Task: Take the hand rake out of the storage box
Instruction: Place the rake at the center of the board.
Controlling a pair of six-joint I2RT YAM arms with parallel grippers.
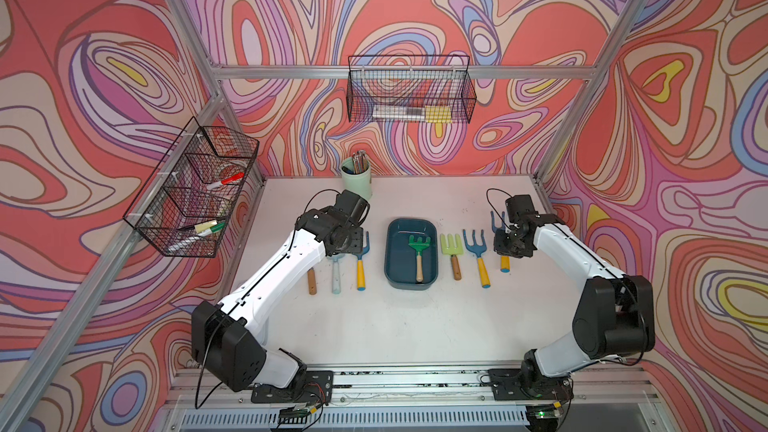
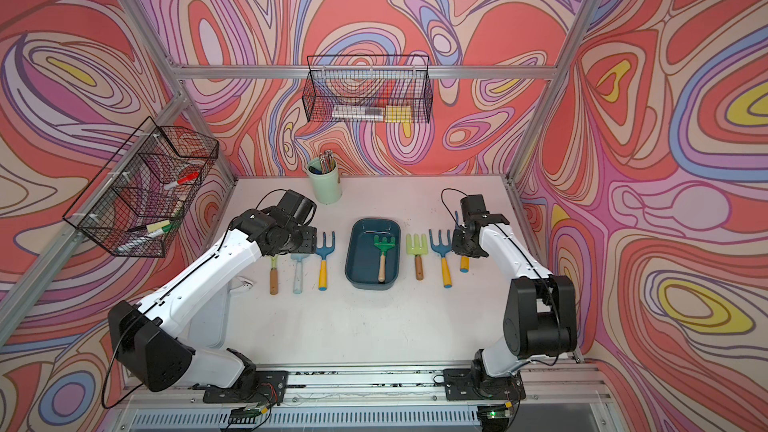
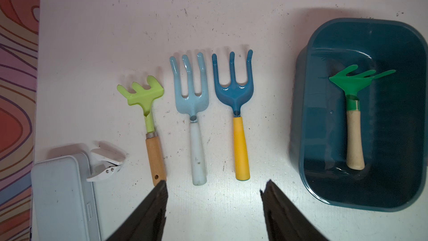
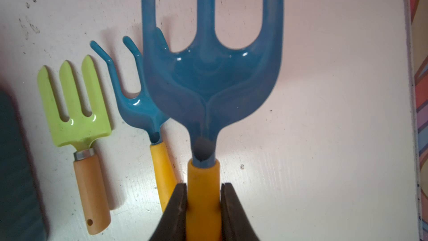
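Observation:
The storage box (image 1: 390, 259) (image 2: 352, 259) (image 3: 301, 135) is a dark teal tub at the table's middle. Inside it lies the hand rake (image 1: 419, 249) (image 2: 382, 249) (image 3: 353, 135), green head toward the back, beige handle toward the front. My left gripper (image 3: 216, 184) (image 1: 347, 238) hovers open and holds nothing, over the handles of the tools left of the box. My right gripper (image 4: 203, 186) (image 1: 509, 245) is shut on the yellow handle of a blue fork (image 4: 208, 77) (image 1: 496, 218) at the far right, which looks raised over the table.
Right of the box lie a lime rake (image 1: 453, 251) and another blue fork (image 1: 476, 251). Left of it lie a lime rake (image 3: 148, 117), a pale blue fork (image 3: 192, 103) and a blue fork (image 3: 236, 103). A white case (image 3: 62, 195), a green cup (image 1: 356, 180) and wire baskets (image 1: 409, 93) also stand around.

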